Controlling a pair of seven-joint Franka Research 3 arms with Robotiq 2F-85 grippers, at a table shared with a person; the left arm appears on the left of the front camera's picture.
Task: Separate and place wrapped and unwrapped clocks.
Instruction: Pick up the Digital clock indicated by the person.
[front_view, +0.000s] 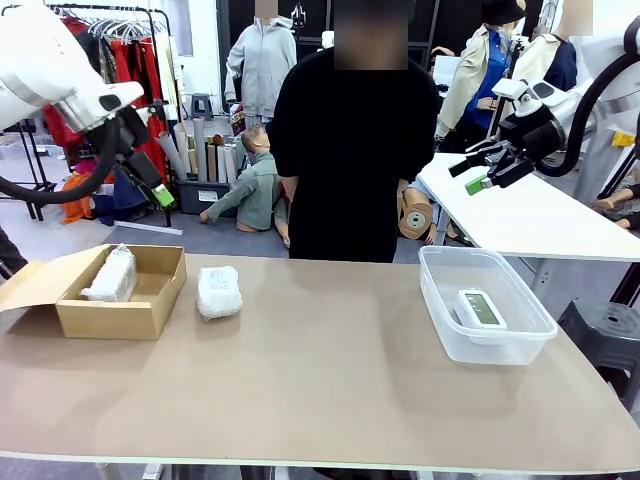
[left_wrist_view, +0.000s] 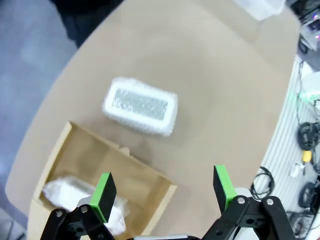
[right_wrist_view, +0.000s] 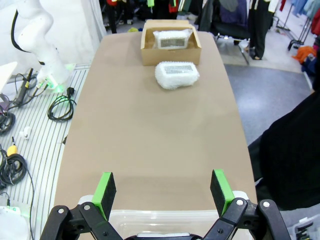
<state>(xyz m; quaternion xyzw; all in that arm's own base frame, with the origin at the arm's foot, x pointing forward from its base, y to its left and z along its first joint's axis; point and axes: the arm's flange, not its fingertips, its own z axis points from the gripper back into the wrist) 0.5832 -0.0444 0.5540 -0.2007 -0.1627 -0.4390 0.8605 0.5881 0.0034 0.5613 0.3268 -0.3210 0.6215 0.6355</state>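
One wrapped clock (front_view: 110, 275) lay in the cardboard box (front_view: 110, 320), the bare clock (front_view: 481, 308) in the clear tub (front_view: 437, 300) — the second wrapped clock (front_view: 219, 291), seemingly the last piece, sat on the tabletop (front_view: 330, 380) beside the box — left fingers (left_wrist_view: 104, 192) and right fingers (right_wrist_view: 106, 187) wide open, empty.

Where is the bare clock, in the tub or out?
In. The bare clock lies on the floor of the tub, walls all around it.

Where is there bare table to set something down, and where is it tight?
Free: the middle of the table, between the loose wrapped clock and the clear tub, and the whole near strip. Tight: the far left, where the cardboard box, holding another wrapped clock, sits close beside the loose one.
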